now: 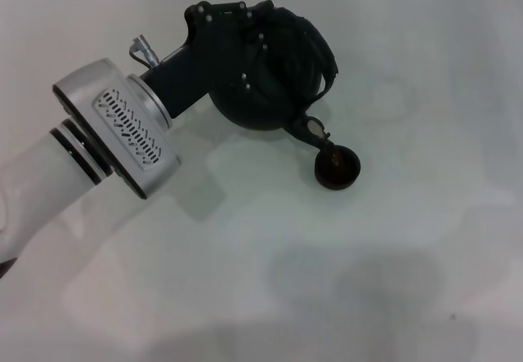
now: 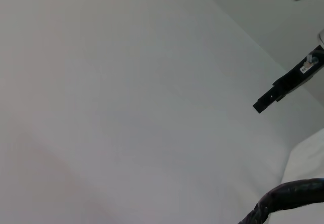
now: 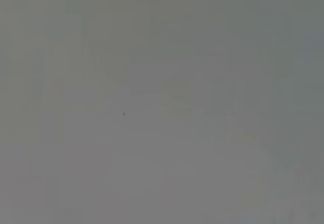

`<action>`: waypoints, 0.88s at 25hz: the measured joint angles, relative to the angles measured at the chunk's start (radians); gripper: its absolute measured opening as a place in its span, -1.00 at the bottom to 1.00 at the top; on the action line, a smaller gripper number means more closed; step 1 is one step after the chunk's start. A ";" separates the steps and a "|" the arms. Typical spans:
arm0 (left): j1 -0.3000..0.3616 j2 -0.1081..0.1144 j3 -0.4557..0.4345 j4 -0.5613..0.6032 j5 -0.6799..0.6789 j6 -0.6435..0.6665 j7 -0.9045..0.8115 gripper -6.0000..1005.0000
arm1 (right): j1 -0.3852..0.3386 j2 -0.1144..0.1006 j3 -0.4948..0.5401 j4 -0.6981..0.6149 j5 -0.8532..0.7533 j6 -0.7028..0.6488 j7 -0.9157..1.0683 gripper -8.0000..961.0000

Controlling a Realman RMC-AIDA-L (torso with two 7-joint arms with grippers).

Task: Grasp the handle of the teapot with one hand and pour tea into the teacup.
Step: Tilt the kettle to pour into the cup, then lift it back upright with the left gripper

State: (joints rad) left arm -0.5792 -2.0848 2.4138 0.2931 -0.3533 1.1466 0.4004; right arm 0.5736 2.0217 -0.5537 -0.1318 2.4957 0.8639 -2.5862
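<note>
In the upper middle of the head view, the left gripper (image 1: 245,43) covers the tilted teapot (image 1: 278,76), spout over the teacup (image 1: 337,167); its jaws are nearly closed, gripping the pot. The pot looks heavy, rigid, probably slippery: hold its handle (image 1: 323,51).

Plain white tabletop (image 1: 425,280), soft shadows.

Teapot (image 1: 274,72) is lifted above table (image 1: 409,256), spout over teacup (image 1: 337,168), which is set front-right; left gripper (image 1: 245,43) is positioned over teapot.
</note>
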 joint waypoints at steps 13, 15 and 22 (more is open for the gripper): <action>0.000 0.000 -0.005 0.000 -0.013 -0.016 -0.016 -0.81 | 0.007 -0.002 0.000 -0.004 0.000 0.001 0.001 0.74; 0.001 0.000 -0.007 0.000 -0.035 -0.016 -0.055 -0.81 | 0.005 -0.003 0.000 -0.005 0.000 0.001 0.001 0.74; 0.011 0.001 -0.007 0.001 -0.069 -0.016 -0.177 -0.81 | -0.002 -0.003 0.000 -0.007 0.000 0.001 0.001 0.74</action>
State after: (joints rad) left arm -0.5680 -2.0836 2.4068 0.2942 -0.4228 1.1310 0.2237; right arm 0.5719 2.0186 -0.5538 -0.1386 2.4957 0.8652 -2.5849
